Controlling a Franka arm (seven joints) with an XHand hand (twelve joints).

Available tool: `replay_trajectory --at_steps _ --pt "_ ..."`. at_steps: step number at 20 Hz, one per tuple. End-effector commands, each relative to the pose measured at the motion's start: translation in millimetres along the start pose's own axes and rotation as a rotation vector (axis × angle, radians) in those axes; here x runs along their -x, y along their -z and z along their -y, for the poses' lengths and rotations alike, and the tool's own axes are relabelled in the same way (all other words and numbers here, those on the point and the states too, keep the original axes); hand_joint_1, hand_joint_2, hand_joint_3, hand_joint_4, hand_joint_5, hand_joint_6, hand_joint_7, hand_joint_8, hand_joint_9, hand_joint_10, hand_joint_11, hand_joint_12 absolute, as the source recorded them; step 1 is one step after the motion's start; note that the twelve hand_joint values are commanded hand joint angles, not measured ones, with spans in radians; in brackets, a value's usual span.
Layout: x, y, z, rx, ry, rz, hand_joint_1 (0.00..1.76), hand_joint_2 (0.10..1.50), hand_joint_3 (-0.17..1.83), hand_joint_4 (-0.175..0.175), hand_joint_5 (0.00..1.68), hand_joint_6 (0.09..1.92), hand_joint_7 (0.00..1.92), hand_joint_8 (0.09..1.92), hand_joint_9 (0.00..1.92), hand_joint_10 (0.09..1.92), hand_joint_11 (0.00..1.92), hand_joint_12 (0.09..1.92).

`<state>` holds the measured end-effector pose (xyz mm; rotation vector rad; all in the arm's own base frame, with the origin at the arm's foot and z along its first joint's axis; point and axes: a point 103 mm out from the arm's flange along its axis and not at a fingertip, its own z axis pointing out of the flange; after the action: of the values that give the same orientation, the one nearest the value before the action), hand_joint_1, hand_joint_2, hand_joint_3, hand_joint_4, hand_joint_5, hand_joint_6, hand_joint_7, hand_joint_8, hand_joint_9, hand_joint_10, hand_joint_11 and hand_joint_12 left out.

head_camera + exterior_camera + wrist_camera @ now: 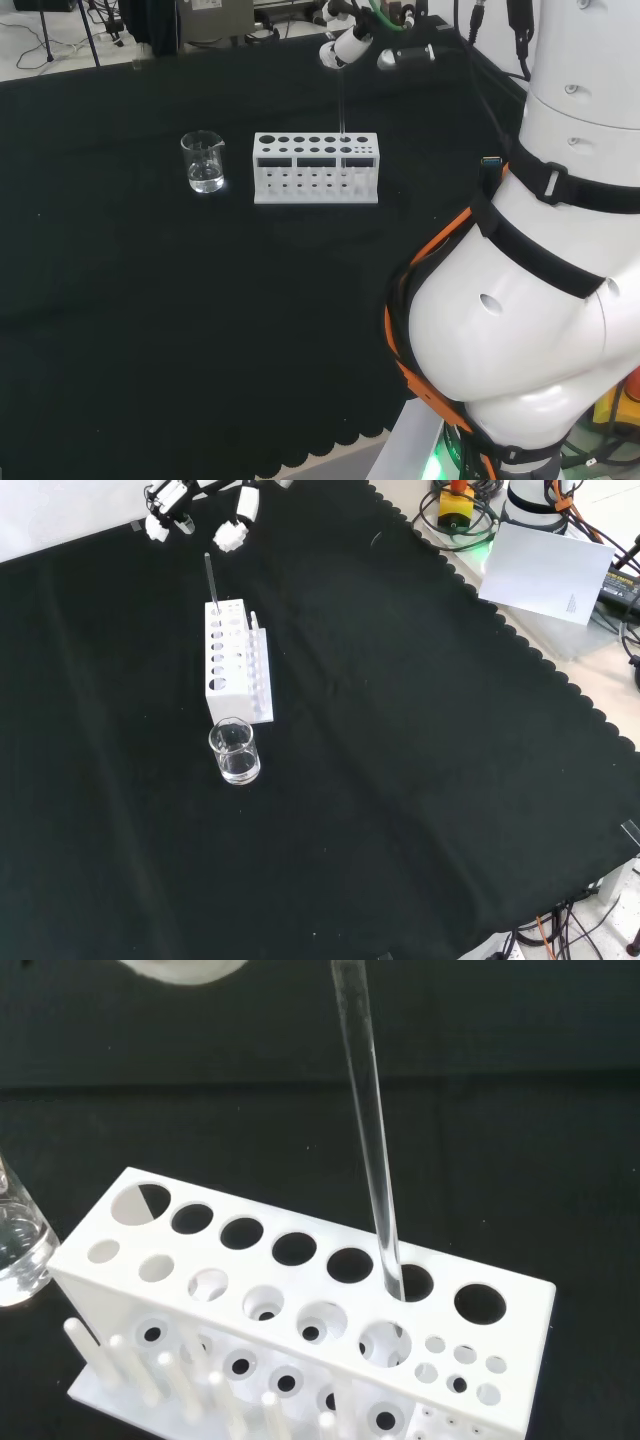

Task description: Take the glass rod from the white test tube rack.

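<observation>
The white test tube rack (316, 168) stands on the black cloth. A clear glass rod (342, 105) rises from a hole near its right end in the head view. My hand (346, 44) hovers over the rod's top with its fingers spread and relaxed. In the front view the rod (211, 580) stands in the rack's (232, 662) far end, and its tip lies just below the gap between the fingertips (231, 534) without touching them. Up close in the wrist view, the rod (368, 1120) leans in a rack (300, 1305) hole, under a blurred white part of the hand (180, 968).
A small glass beaker (204, 163) with a little clear liquid stands just left of the rack in the head view, and nearer than the rack in the front view (234, 751). The arm's white links (540, 280) rise at the head view's right.
</observation>
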<state>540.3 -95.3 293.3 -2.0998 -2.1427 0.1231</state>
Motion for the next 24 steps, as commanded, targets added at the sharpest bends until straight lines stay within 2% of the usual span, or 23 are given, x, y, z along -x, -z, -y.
replay_trajectory --at_steps 1,13,19,24 --pt "1.2 -8.6 -1.5 -0.018 0.004 -0.004 0.77 0.79 0.65 -0.175 0.35 0.09 0.73 0.93 0.93 0.93 0.31 1.43" --pt "9.1 -29.1 -7.5 -0.061 0.0 -0.021 0.79 0.8 0.64 -0.175 0.49 0.15 0.95 0.93 1.07 0.95 0.41 1.4" --pt "9.0 -36.2 -10.1 -0.071 0.006 -0.026 0.82 0.81 0.64 -0.175 0.44 0.78 1.05 0.93 1.15 0.96 0.45 1.39" --pt "7.6 -38.1 -12.0 -0.072 0.008 -0.023 0.87 0.82 0.65 -0.175 0.62 0.97 1.12 0.91 1.22 0.94 0.53 1.36"
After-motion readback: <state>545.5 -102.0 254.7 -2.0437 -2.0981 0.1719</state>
